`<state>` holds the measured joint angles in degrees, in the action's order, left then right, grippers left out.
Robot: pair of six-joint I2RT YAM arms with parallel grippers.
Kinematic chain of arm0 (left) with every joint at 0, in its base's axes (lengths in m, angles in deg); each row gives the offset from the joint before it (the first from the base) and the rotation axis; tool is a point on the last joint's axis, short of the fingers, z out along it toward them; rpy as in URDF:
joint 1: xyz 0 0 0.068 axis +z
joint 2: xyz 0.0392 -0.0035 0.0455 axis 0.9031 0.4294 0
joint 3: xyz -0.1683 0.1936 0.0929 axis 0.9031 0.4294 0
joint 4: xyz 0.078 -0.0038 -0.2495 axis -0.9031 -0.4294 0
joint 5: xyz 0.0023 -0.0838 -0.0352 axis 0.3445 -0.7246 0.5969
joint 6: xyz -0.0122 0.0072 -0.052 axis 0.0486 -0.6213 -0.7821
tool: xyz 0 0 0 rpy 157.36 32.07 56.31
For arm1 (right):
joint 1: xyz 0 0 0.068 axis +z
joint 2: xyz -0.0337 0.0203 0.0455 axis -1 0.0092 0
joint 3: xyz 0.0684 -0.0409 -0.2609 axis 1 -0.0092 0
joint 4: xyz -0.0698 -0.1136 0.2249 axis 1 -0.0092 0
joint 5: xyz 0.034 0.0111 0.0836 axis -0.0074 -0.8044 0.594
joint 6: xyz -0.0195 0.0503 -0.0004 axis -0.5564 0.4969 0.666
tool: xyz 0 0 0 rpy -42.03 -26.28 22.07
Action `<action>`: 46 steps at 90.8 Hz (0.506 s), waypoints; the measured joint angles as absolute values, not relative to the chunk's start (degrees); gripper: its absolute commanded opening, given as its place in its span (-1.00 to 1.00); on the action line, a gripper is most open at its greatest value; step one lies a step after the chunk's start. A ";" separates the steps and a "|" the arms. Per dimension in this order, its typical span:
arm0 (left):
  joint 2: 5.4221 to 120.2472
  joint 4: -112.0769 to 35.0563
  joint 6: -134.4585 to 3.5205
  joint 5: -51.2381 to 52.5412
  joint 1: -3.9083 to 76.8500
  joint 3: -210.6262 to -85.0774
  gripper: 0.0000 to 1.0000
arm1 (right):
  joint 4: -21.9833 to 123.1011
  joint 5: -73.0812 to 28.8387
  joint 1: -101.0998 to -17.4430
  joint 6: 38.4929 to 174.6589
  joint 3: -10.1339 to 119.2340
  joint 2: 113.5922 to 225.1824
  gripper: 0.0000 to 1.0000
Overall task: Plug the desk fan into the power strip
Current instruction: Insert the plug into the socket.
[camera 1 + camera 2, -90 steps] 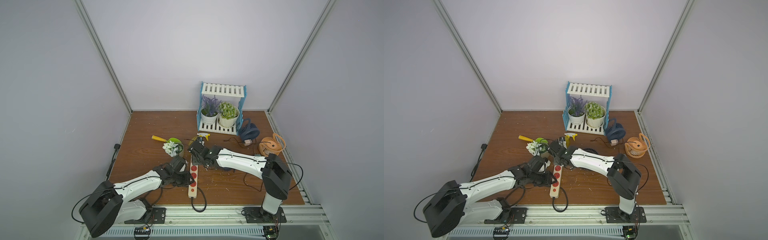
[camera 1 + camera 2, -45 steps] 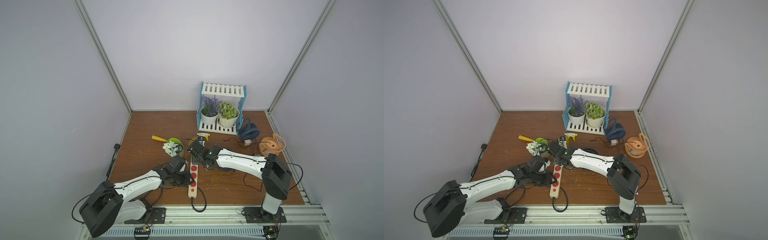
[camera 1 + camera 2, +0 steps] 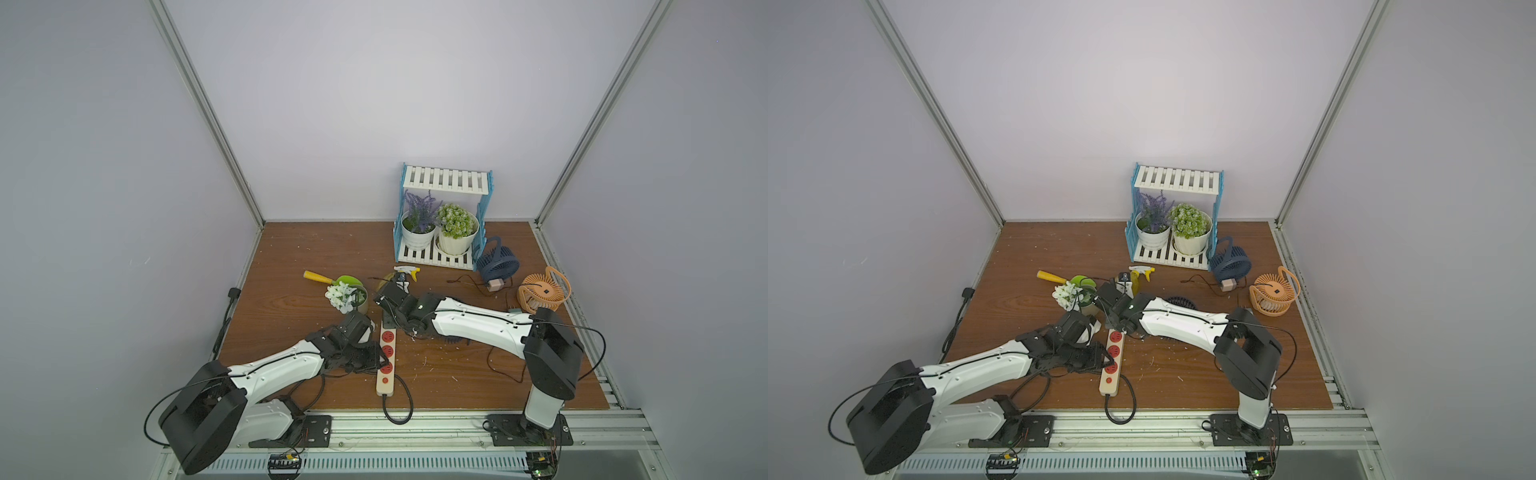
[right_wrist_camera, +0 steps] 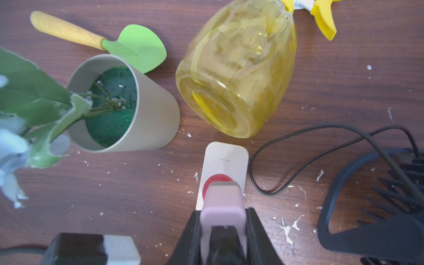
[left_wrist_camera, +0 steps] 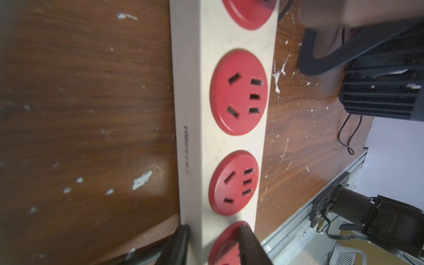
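So, the wooden table (image 3: 311, 257) is flecked with white crumbs, and the power strip (image 3: 385, 386) lies lengthwise at its front middle, between my two arms, with its black cord (image 3: 409, 409) looping off the near end. My left gripper (image 5: 213, 231) is clamped across the strip near that end. My right gripper (image 4: 222, 220) is squeezed tight on a pink plug (image 4: 221, 202) sitting over the far-end socket. Can't tell if it's seated.

Clamped: left gripper (image 5: 213, 243), right gripper (image 4: 223, 220)
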<state>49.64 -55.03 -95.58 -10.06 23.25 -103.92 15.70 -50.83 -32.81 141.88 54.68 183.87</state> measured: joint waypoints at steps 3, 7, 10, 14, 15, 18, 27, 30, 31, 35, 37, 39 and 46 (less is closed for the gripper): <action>49.64 -55.03 -95.58 -10.06 23.25 -103.92 -0.23 | 15.70 -50.87 -32.81 142.01 54.68 183.90 -1.00; 49.64 -55.03 -95.58 -10.06 23.25 -103.92 -0.23 | 15.70 -50.87 -32.81 142.14 54.68 183.90 -1.00; 49.64 -55.03 -95.58 -10.06 23.25 -103.92 -0.23 | 15.70 -50.85 -32.81 142.21 54.66 183.90 -1.00; 49.64 -55.03 -95.58 -10.06 23.25 -103.92 -0.23 | 15.81 -50.76 -32.79 142.36 54.50 183.92 -1.00; 49.64 -55.03 -95.58 -10.06 23.25 -103.92 -0.23 | 15.83 -50.74 -32.81 142.38 54.44 183.92 -1.00; 49.64 -55.03 -95.60 -10.06 23.25 -103.92 -0.23 | 15.96 -50.59 -32.81 142.53 54.13 183.92 -1.00; 49.64 -55.03 -95.58 -10.06 23.25 -103.92 -0.23 | 16.77 -50.57 -32.79 143.08 53.41 183.92 -1.00; 49.64 -55.03 -95.58 -10.08 23.25 -103.92 -0.23 | 16.90 -50.61 -32.77 143.28 53.32 183.92 -1.00; 49.64 -55.03 -95.58 -10.08 23.25 -103.92 -0.23 | 16.94 -50.63 -32.77 143.32 53.30 183.92 -1.00; 49.64 -55.03 -95.58 -10.08 23.25 -103.92 -0.23 | 17.03 -50.74 -32.72 143.58 53.21 183.92 -1.00; 49.64 -55.03 -95.58 -10.10 23.25 -103.92 -0.23 | 17.07 -50.83 -32.70 143.67 53.15 183.92 -1.00; 49.64 -55.03 -95.58 -10.10 23.25 -103.92 -0.23 | 17.10 -50.90 -32.70 143.76 53.13 183.92 -1.00; 49.66 -55.01 -95.58 -10.28 23.25 -103.92 -0.23 | 17.25 -51.00 -32.63 143.95 53.02 183.92 -1.00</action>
